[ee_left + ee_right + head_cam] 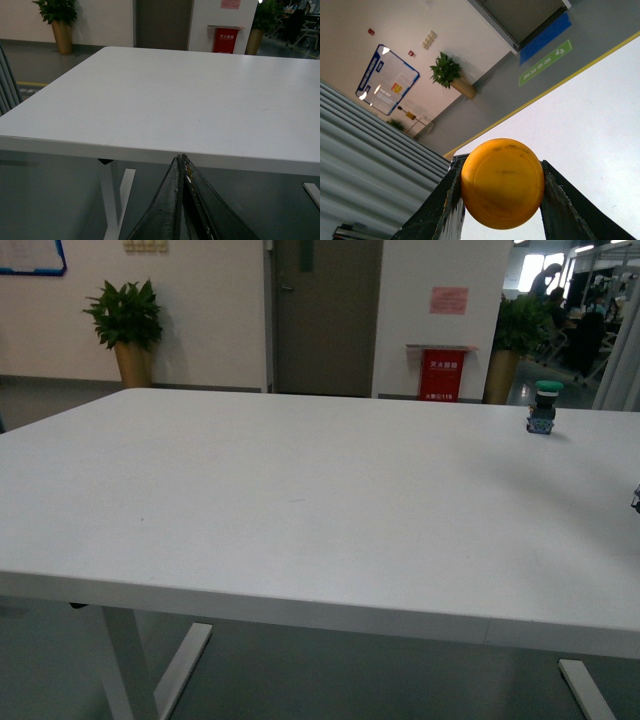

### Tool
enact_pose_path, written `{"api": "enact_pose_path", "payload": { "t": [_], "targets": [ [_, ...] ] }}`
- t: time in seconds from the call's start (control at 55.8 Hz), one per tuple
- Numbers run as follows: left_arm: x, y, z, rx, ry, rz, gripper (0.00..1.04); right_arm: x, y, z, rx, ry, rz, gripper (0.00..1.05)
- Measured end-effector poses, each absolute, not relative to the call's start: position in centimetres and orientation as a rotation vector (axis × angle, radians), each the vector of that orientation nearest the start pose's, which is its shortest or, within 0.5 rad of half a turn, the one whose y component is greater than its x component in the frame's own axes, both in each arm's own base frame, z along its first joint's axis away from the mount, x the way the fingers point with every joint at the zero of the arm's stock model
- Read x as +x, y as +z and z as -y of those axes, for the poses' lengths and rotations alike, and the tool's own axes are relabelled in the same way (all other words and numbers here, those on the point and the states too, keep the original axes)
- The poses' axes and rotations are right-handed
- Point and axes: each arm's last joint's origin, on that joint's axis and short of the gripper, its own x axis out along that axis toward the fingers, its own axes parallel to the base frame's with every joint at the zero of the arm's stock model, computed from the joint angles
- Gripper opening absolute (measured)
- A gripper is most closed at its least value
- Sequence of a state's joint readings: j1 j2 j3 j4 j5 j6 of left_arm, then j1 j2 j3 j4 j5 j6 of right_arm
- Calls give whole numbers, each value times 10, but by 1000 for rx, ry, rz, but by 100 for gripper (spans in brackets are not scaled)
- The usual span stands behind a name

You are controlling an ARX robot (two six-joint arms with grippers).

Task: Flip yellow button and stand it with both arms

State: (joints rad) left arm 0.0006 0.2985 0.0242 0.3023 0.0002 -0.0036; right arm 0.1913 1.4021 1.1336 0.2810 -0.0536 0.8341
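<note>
Right claw (500,169) gripping yellow button (502,185) by cap rim, holding it clear of table (600,125), cap facing wrist camera. Left claw (181,160) pinched shut, empty, hovering at near table edge. Next: opening left claw, taking body squarely before right releasing; avoiding green button (543,408).

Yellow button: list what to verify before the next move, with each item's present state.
1. Yellow button gripped by right pincer: ok, the cap sits between both fingers.
2. Which way the button's body points: cannot tell, only the cap face shows.
3. Left pincer open to take the button: not ok, its fingers are pressed together by the table's near edge.
4. Green button out of the way: ok, it stands upright at the far right of the table.
5. Arms seen from the front view: not ok, neither shows clearly.
</note>
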Motion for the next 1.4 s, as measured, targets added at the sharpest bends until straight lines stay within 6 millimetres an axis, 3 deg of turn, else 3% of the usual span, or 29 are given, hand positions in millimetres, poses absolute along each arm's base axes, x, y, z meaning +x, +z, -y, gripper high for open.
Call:
{"api": "enact_pose_path", "payload": {
  "t": [0.698, 0.86, 0.967, 1.254, 1.397],
  "targets": [
    [96, 172, 0, -4, 0, 21, 4, 318, 347, -63, 832, 224, -115, 37],
    [96, 172, 0, -4, 0, 21, 29, 320, 345, -65, 798, 189, -128, 37],
    [96, 172, 0, -4, 0, 21, 48, 335, 351, -69, 711, 130, -168, 37],
    [96, 172, 0, -4, 0, 21, 98, 414, 388, -68, 299, -91, -275, 37],
    [96, 172, 0, -3, 0, 21, 98, 444, 397, -53, 112, -175, -354, 37]
  ]
}}
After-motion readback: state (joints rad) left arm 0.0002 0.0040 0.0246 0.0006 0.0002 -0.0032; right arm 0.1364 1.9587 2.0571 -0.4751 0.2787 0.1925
